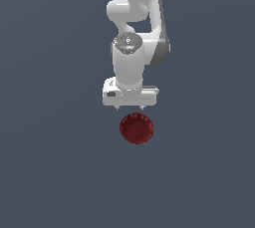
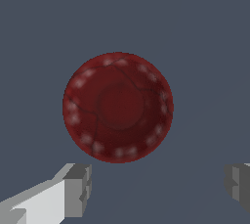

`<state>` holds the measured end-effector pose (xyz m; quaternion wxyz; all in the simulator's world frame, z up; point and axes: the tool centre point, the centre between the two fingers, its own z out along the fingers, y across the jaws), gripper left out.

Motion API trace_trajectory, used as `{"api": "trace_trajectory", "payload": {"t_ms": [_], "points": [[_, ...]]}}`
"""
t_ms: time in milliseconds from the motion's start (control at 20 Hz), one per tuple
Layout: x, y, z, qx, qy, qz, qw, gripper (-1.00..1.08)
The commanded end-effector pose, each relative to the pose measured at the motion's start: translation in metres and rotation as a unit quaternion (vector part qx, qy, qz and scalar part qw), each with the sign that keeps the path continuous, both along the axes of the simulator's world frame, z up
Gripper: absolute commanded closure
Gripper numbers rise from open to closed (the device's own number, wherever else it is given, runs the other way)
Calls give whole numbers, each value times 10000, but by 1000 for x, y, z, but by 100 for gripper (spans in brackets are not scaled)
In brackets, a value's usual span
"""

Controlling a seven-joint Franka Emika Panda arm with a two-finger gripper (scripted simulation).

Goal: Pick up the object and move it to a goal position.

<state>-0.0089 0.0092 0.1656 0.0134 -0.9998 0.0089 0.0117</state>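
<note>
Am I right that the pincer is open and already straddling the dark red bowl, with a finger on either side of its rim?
Not quite. The pincer is open, but it is not straddling the dark red bowl. The wrist view shows both fingers off to one side of the bowl, with bare surface between them and its rim. The exterior view agrees: the bowl lies clear of the fingertips.

One small, glossy dark red round bowl [image 1: 136, 128] with a ribbed rim sits on the one plain grey worktop [image 1: 50, 172]. One white robot arm [image 1: 130, 57] is over it, showing two grey-tipped fingers [image 2: 77, 190]. Nothing more to count.
</note>
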Motion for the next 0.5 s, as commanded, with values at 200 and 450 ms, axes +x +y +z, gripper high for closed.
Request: {"api": "trace_trajectory", "payload": {"t_ms": [200, 450], "points": [[1, -4, 0, 9, -16, -98, 10000, -20], [1, -6, -1, 14, -26, -154, 9999, -20]]}}
